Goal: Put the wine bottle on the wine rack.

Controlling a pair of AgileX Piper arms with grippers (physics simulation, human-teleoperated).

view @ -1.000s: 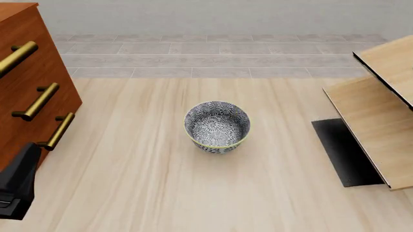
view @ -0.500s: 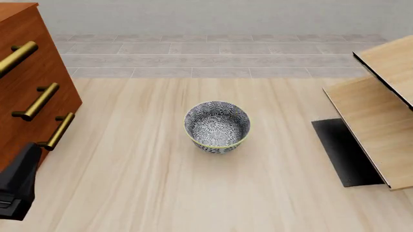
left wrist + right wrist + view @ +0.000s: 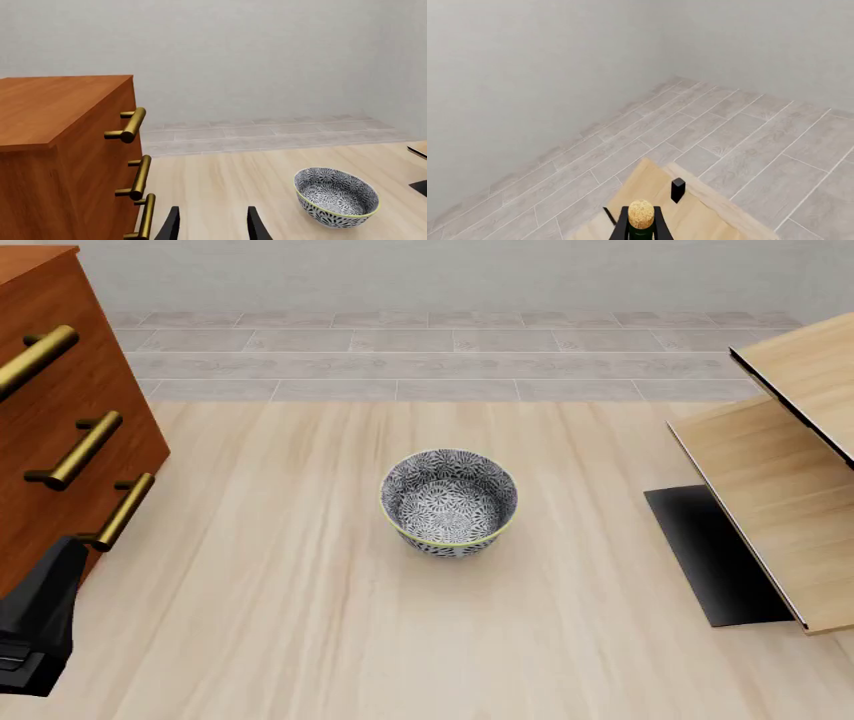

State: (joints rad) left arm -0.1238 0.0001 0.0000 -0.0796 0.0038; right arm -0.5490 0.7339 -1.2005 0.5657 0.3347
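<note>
The wine bottle (image 3: 641,215) shows only in the right wrist view, as a cork-coloured top over a dark green neck. My right gripper (image 3: 640,222) is shut on that neck, one dark finger on each side. Under it lie pale boards of the wine rack (image 3: 660,202). The front view shows the wine rack (image 3: 787,500) at the table's right edge, with slanted pale boards over a black base; the bottle and right gripper are out of that view. My left gripper (image 3: 212,227) is open with nothing between its fingers, beside the cabinet.
A reddish-brown drawer cabinet (image 3: 67,420) with brass handles stands at the left. A patterned bowl (image 3: 449,502) sits mid-table. The left arm's black body (image 3: 34,625) is at the near left corner. Grey floor tiles lie beyond the table.
</note>
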